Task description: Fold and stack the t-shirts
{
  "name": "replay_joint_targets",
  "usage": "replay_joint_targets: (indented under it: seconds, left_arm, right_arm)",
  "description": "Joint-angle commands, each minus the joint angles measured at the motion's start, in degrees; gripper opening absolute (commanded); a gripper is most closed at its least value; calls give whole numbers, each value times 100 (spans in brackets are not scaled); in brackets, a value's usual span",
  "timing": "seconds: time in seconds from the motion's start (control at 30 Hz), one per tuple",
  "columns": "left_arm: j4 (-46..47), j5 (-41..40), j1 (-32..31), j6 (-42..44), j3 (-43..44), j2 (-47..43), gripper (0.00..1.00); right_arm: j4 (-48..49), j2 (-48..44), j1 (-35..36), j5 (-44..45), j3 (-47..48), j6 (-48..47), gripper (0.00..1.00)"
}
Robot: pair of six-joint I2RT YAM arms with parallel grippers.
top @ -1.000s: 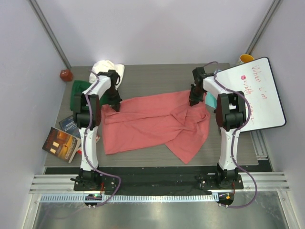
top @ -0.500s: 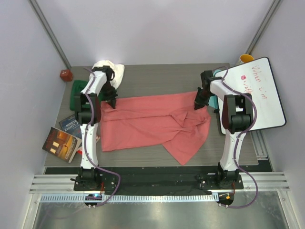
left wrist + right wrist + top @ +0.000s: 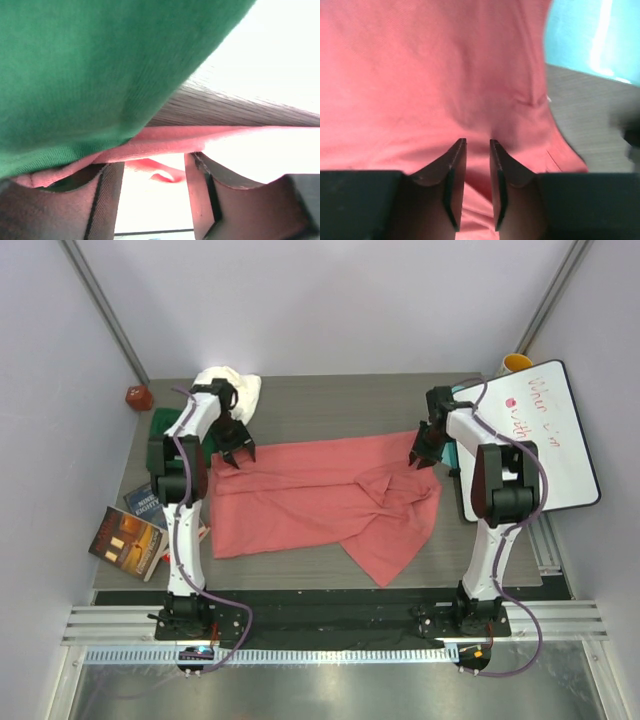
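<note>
A salmon-pink t-shirt [image 3: 320, 495] lies spread across the table, its lower right part rumpled and folded over. My left gripper [image 3: 233, 454] hovers at the shirt's far left corner, jaws open. In the left wrist view the pink edge [image 3: 200, 137] runs just past the open left gripper [image 3: 152, 167], with the dark green t-shirt [image 3: 90, 65] close above it. My right gripper [image 3: 422, 457] is at the shirt's far right corner. Its fingers [image 3: 456, 165] stand a little apart over the pink cloth [image 3: 420, 75], gripping nothing. The green t-shirt [image 3: 163, 430] and a cream-white t-shirt [image 3: 228, 385] lie at the far left.
Two glossy books [image 3: 130, 535] overhang the table's left edge. A whiteboard [image 3: 535, 435] leans at the right, with a teal object [image 3: 441, 448] beside it and a yellow cup [image 3: 516, 362] behind. A red object [image 3: 138, 397] sits at the far left corner.
Both arms drew the shirt's far edge slightly apart, left gripper leftward and right gripper rightward. Both grippers then opened and let go of it.
</note>
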Motion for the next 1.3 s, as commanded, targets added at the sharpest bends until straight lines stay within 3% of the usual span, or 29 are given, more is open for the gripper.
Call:
replay_joint_targets:
  seconds: [0.0, 0.27, 0.53, 0.77, 0.9, 1.1, 1.27]
  left_arm:
    - [999, 398, 179, -489, -347, -784, 53]
    - [1492, 662, 171, -885, -583, -1479, 56]
    - [2257, 943, 65, -719, -2533, -2542, 58]
    - [2170, 987, -14, -490, -2738, -2543, 57]
    - [2099, 978, -145, -454, -2545, -2411, 57]
    - [2064, 952, -348, -472, -2447, -2297, 56]
    - [2011, 908, -409, -472, -2403, -2271, 55]
  right_arm:
    - [461, -1209, -63, 375, 38, -11, 34]
    - [-293, -2036, -28, -89, -162, -205, 38]
    - [-688, -4136, 201, -978, -2930, -205, 47]
    - [-1699, -5631, 298, -1567, -3625, -29, 50]
    - [-2008, -6350, 333, -1796, -4502, 146, 50]
    - [-1877, -6564, 342, -1867, -5032, 305, 50]
    - [-1753, -6231, 386, -1831, -5147, 392, 51]
